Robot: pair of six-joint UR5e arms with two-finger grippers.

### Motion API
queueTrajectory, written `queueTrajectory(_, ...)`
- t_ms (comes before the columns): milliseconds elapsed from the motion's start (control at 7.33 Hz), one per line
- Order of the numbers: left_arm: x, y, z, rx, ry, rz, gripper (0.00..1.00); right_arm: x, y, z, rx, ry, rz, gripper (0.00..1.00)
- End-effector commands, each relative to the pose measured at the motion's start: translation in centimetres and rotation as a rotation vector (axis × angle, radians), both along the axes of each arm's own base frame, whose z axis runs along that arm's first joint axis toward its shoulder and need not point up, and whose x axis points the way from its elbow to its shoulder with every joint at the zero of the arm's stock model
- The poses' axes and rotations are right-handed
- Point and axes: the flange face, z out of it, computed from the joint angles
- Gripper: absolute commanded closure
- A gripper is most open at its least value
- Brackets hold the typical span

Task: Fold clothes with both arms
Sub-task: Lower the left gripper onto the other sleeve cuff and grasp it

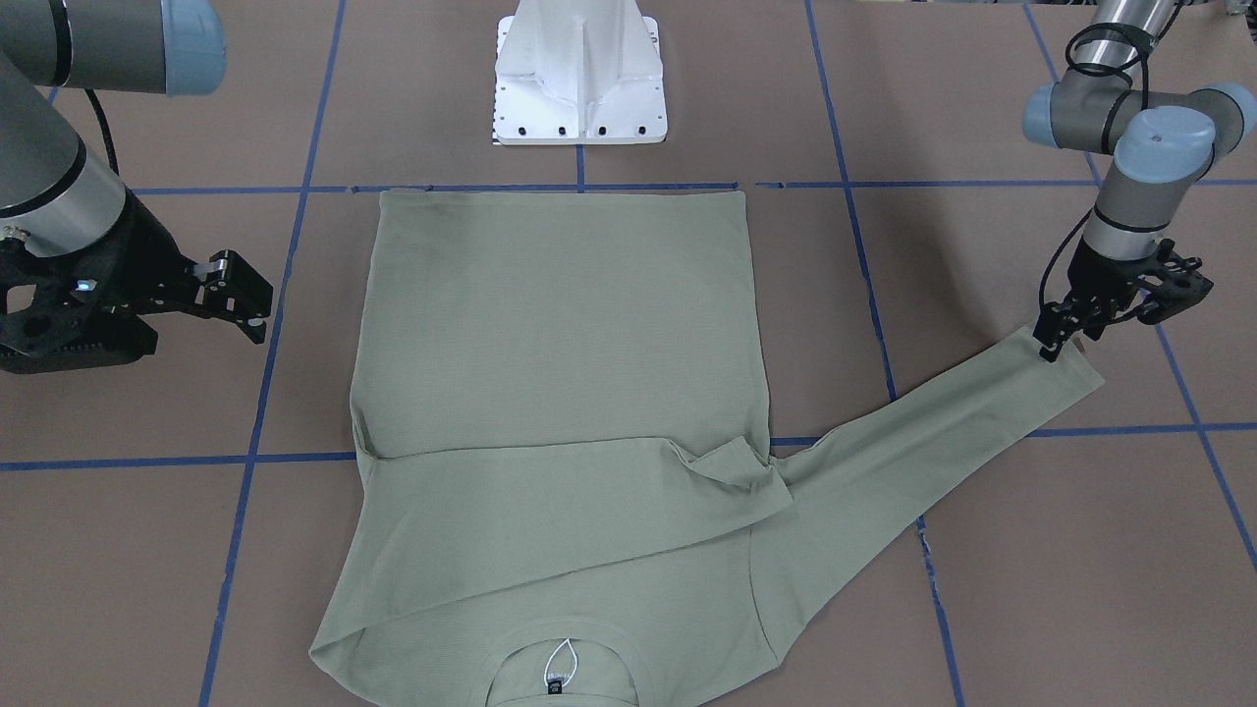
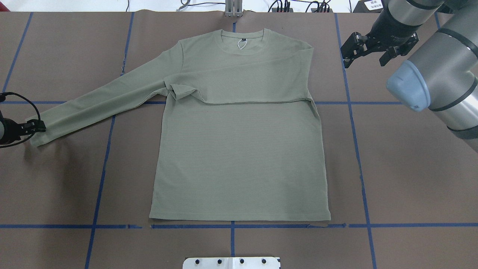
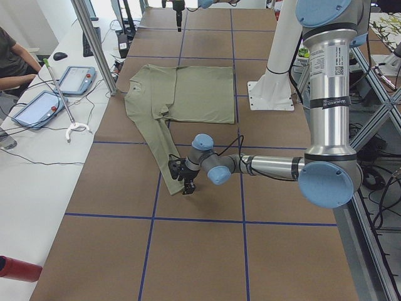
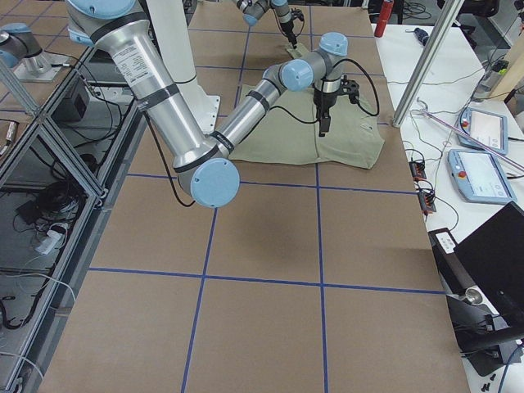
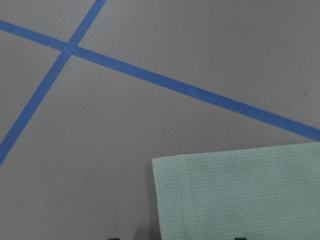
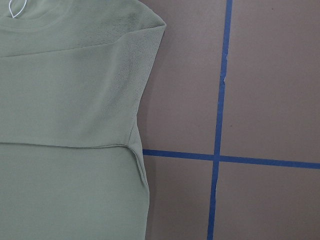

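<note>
The pale sage-green shirt (image 2: 239, 149) lies flat on the brown table, neck away from the robot. One sleeve is folded across the chest (image 1: 589, 501). The other sleeve (image 2: 101, 101) stretches out to the robot's left. My left gripper (image 1: 1063, 342) is down at that sleeve's cuff (image 5: 240, 195), which lies flat; the fingertips show apart at the bottom edge of the left wrist view, so it looks open. My right gripper (image 2: 366, 59) is open and empty, above the table beside the shirt's folded shoulder (image 6: 145, 60).
The white pedestal base (image 1: 579, 88) stands at the robot's edge of the table, just past the shirt's hem. Blue tape lines (image 2: 354, 123) grid the table. An operators' side table with tablets (image 3: 44, 103) and a metal pole (image 3: 94, 44) runs along the far edge.
</note>
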Motion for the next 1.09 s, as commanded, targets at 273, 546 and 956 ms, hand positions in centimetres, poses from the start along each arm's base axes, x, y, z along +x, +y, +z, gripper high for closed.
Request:
queueTrajectory(273, 0.11, 0.22, 0.18, -0.003, -0.003, 0.003, 0.21, 0.21, -0.07, -0.02, -0.002, -0.003, 0.002, 0.0)
queueTrajectory(546, 0.3, 0.32, 0.21, -0.017, 0.003, -0.012, 0.33, 0.37, -0.15, -0.12, -0.001, -0.005, 0.004, 0.0)
queueTrajectory(956, 0.31, 0.3, -0.03, -0.015, 0.007, -0.015, 0.59, 0.57, -0.19, -0.19, 0.0, -0.006, 0.007, 0.0)
